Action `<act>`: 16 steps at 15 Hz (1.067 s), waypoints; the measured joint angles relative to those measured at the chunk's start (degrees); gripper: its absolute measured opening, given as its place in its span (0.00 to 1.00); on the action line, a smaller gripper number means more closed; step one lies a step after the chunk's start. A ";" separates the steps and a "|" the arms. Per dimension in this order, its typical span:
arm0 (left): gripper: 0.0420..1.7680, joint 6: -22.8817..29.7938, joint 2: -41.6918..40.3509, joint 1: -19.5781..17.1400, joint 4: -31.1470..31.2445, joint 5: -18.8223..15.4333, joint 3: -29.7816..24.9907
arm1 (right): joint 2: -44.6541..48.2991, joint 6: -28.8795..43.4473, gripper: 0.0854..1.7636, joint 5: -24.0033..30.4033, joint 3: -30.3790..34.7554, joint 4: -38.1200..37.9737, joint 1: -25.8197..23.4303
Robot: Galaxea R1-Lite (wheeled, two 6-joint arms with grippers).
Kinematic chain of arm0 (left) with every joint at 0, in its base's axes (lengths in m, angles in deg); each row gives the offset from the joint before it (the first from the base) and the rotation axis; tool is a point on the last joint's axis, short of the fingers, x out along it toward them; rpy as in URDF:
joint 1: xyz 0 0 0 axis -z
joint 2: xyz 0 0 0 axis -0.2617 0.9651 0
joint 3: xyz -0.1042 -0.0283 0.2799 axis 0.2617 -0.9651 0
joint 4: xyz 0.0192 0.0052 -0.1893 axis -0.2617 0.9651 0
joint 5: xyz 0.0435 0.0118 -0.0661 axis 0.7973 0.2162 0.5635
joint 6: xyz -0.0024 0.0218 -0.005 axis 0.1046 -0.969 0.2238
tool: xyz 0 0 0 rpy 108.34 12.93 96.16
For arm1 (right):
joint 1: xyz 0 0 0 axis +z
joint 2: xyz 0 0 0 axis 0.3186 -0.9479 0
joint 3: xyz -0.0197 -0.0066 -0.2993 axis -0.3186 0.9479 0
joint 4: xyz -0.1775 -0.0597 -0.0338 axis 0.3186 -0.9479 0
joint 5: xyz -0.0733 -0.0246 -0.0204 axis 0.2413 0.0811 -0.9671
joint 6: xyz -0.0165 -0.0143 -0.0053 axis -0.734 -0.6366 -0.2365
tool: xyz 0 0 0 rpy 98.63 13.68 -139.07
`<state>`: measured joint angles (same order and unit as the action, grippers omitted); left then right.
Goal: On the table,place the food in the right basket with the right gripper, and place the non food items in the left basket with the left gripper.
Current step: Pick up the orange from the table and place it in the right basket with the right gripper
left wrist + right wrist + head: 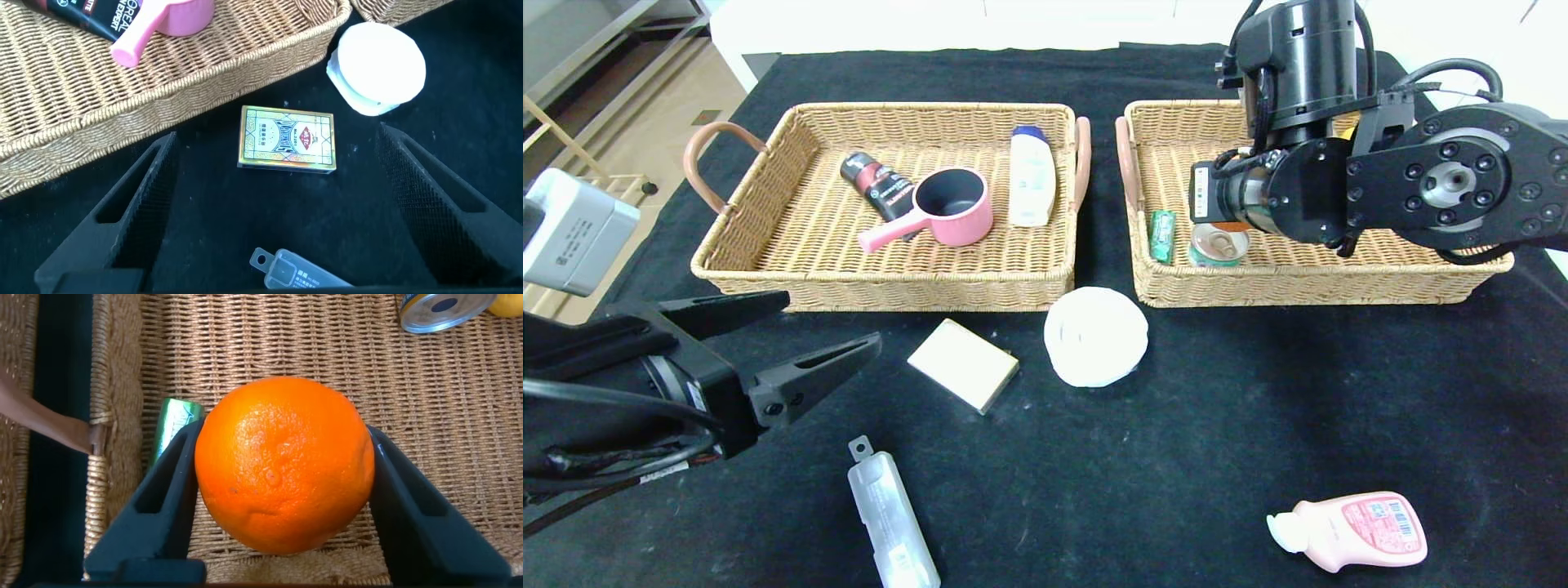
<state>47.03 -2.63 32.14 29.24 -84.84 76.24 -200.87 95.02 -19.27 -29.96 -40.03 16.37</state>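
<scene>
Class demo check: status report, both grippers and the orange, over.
Right gripper around orange, over right basket. Left gripper open above beige box. Landing spot blocked.

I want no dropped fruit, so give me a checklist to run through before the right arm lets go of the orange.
1. Round orange between the right gripper fingers: ok, a finger on each side.
2. Orange above the right tan wicker basket: ok, the basket lies directly beneath.
3. Height above the basket floor: cannot tell.
4. Landing spot free: not ok, the slim green gum pack lies partly under the orange; the small pull-ring tin sits under it too.
5. Left gripper out of the way: ok, open over the black cloth table, near the flat beige box.
</scene>
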 joint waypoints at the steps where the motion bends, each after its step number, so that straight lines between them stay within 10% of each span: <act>1: 0.97 -0.01 0.04 0.00 0.00 0.00 -0.02 | -0.10 0.00 0.76 -0.02 -0.02 0.00 -0.11; 16: 0.97 -0.01 0.41 0.00 0.00 -0.10 -0.24 | 1.63 0.33 0.94 0.00 0.30 -0.22 1.04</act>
<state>47.02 -2.22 32.14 29.24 -84.93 76.00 -199.23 95.35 -19.27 -29.65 -40.25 17.41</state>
